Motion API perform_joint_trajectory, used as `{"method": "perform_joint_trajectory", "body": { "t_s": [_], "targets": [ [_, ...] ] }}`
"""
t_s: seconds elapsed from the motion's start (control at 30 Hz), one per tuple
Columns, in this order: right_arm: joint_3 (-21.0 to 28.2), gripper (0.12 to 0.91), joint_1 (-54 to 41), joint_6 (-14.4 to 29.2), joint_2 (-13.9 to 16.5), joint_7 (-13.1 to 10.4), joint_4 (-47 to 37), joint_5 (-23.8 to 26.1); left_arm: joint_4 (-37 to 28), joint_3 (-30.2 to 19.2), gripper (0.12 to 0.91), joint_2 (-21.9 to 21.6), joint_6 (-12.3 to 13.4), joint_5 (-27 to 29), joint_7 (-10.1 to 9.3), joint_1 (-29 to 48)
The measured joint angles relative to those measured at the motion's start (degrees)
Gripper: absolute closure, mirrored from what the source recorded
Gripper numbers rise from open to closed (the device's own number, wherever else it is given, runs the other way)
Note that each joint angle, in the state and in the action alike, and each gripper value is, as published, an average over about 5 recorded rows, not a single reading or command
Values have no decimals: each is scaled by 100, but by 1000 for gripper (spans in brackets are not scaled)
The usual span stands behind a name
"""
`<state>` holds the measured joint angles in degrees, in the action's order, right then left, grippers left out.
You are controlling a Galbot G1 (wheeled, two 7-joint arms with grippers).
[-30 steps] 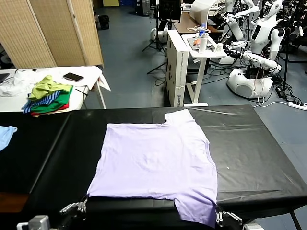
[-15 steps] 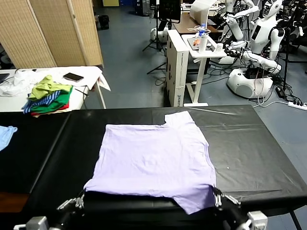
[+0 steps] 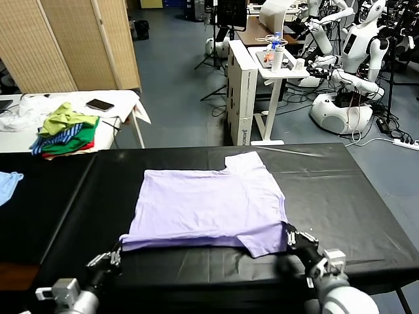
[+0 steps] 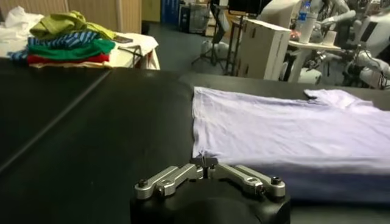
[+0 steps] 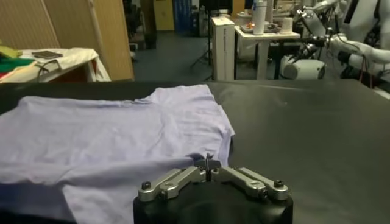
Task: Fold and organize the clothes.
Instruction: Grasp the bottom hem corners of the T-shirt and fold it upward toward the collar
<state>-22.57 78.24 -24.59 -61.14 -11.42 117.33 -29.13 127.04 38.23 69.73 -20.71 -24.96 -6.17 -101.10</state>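
Note:
The clothes are one pale lavender T-shirt (image 3: 209, 203) lying flat on the black table (image 3: 347, 216), with one sleeve pointing to the far side. Its near edge is lifted and doubled over the body. My left gripper (image 3: 118, 251) is shut on the near left corner of that edge, and the left wrist view shows the closed fingertips (image 4: 204, 162) pinching the T-shirt (image 4: 286, 131). My right gripper (image 3: 290, 234) is shut on the near right corner beside the other sleeve. In the right wrist view its tips (image 5: 208, 164) meet on the T-shirt (image 5: 109, 134).
A green, yellow and striped pile of garments (image 3: 65, 131) and a phone (image 3: 99, 104) lie on a white side table at the far left. A light blue garment (image 3: 8, 183) lies at the table's left edge. Beyond the table stand a white cabinet (image 3: 245, 98) and other robots (image 3: 353, 72).
Both grippers have moved away from the table's near edge toward the far side, carrying the shirt's near edge and near sleeve up over the body. The shirt looks shorter now.

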Motion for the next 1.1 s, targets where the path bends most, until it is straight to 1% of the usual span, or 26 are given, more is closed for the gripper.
{"method": "perform_joint_trajectory", "body": {
  "t_s": [0.13,0.4,0.83,1.0,1.03,1.1],
  "targets": [
    [121,885,-184,-6,-22,2,-131,40,-92,-32,885,-121,-1,55,20,160],
    [194,885,-325,-7,-69,13,-269,81,-242,-121,885,-337,-24,82,55,433],
    [110,885,-321,3,-209,-57,-344,174,-470,-262,885,-543,-47,59,66,786],
    [79,884,-292,-23,-245,18,-329,180,-583,-344,885,-546,-47,59,74,911],
    [62,872,-277,-41,-245,63,-315,181,-598,-358,885,-539,-47,59,77,932],
    [15,810,-231,-87,-236,171,-270,184,-611,-376,885,-521,-47,55,76,958]
  ]
}}
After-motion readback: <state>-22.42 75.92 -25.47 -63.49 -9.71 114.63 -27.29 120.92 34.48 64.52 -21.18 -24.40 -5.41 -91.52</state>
